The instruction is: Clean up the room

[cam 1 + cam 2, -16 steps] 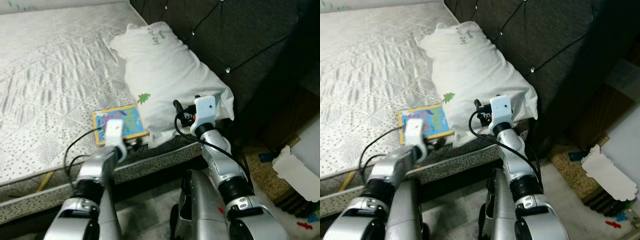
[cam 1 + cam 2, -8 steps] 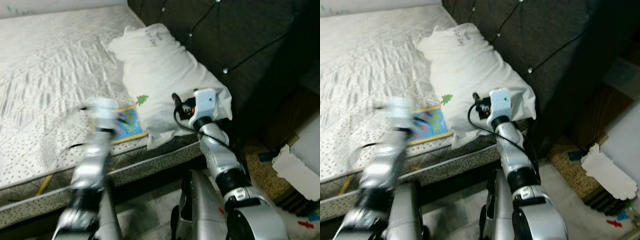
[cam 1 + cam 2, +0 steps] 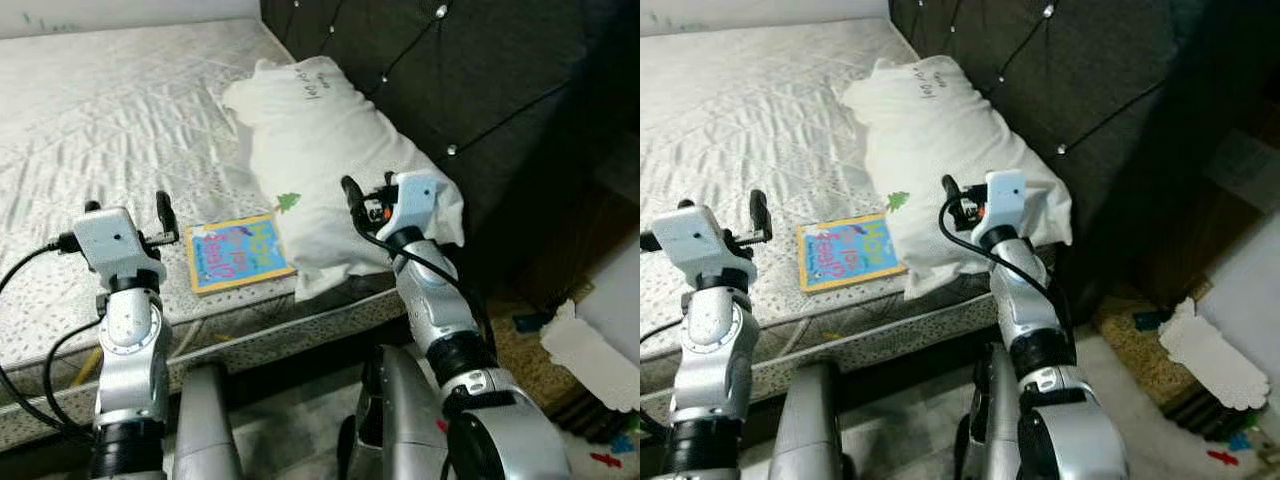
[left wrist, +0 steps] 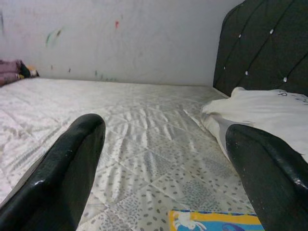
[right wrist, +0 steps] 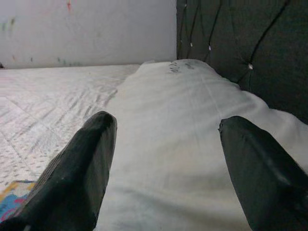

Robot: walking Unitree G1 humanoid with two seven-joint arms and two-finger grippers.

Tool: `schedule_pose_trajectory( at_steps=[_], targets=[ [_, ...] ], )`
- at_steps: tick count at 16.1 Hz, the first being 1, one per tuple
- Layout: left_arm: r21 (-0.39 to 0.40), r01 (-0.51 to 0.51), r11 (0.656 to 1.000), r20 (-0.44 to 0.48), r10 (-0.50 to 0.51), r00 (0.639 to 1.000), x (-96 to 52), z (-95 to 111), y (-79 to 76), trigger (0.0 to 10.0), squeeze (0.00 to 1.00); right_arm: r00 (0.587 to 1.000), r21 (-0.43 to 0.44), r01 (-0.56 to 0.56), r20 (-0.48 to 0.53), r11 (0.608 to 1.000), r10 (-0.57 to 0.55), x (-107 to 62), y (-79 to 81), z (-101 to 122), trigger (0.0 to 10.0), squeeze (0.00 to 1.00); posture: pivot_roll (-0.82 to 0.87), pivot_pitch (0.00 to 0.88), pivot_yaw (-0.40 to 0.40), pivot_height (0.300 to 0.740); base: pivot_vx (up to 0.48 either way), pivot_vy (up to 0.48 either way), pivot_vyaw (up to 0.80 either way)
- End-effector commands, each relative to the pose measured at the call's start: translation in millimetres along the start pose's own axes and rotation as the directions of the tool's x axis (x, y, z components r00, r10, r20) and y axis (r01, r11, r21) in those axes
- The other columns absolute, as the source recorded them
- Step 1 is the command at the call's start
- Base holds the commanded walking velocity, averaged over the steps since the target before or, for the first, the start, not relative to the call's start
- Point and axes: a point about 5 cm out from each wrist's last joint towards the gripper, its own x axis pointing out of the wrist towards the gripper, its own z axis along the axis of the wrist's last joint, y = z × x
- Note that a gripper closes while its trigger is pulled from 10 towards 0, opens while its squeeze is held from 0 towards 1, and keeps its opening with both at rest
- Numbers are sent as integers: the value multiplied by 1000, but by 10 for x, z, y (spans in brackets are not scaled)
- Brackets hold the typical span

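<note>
- A bed with a pale quilted mattress (image 3: pixel 90 110) lay in front of the robot, its near edge running across the view just ahead of both arms.
- A dark padded headboard (image 3: pixel 480 90) stood along the robot's right side of the bed, closing that side off.
- A white pillow (image 3: pixel 330 160) lay against the headboard, its near corner hanging slightly past the mattress edge.
- A small colourful book (image 3: pixel 238 251) lay flat on the mattress near the front edge, just beside the pillow's near end; whether the two touched could not be told.
- The left gripper (image 4: pixel 163 159) was raised over the mattress edge, to the left of the book and apart from it. Its two black fingers were spread wide with nothing between them.
- The right gripper (image 5: pixel 163 163) hovered low over the near end of the pillow, fingers spread wide, gripping nothing.
- Most of the mattress beyond the book and left of the pillow was bare, leaving plenty of room there.
- On the floor (image 3: pixel 300 430) to the right of the bed, a white scalloped sheet (image 3: pixel 590 350) and small coloured bits lay partly cut off by the frame edge; what they were could not be made out.
- In the left wrist view, a pale wall (image 4: pixel 120 38) with faint coloured marks stood behind the bed, and a small dark bundle (image 4: pixel 14 70) at the far edge was too small to identify.
</note>
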Motion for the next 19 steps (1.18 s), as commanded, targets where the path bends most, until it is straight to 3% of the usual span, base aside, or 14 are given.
schedule_pose_trajectory(
  at_steps=[1,4,7,8,13,16,19],
  targets=[
    [1,-3,1000,18,3,1000,-21,26,8,10000,0,999,6,-17,32,1000,17,56,38,98,10000,0,135,0,-68,567,0,0,0],
    [52,-70,996,14,69,998,-52,-26,81,10000,0,999,17,-21,33,1000,20,64,45,107,10000,0,141,0,-66,600,0,0,0],
    [58,-21,998,6,21,1000,-38,-12,-7,10000,0,999,25,-26,35,999,25,81,51,107,10000,0,144,0,-54,635,0,0,0],
    [95,-4,995,14,2,1000,-34,-15,-40,10000,0,999,29,-32,43,999,30,88,79,120,10000,0,128,0,-40,650,0,0,0],
    [65,63,996,-14,-62,998,38,-34,-208,10000,0,998,32,-43,46,999,42,-1,148,47,10000,0,98,0,-6,710,0,0,0],
    [8,126,992,-36,-125,991,30,-62,-284,10000,0,999,21,-24,33,1000,23,-15,83,32,10000,0,97,0,-16,740,0,0,0],
    [54,81,995,-53,-79,995,3,-103,-253,10000,0,1000,11,-27,16,1000,27,-7,85,12,10000,0,108,0,-34,740,0,0,0]
  ],
)
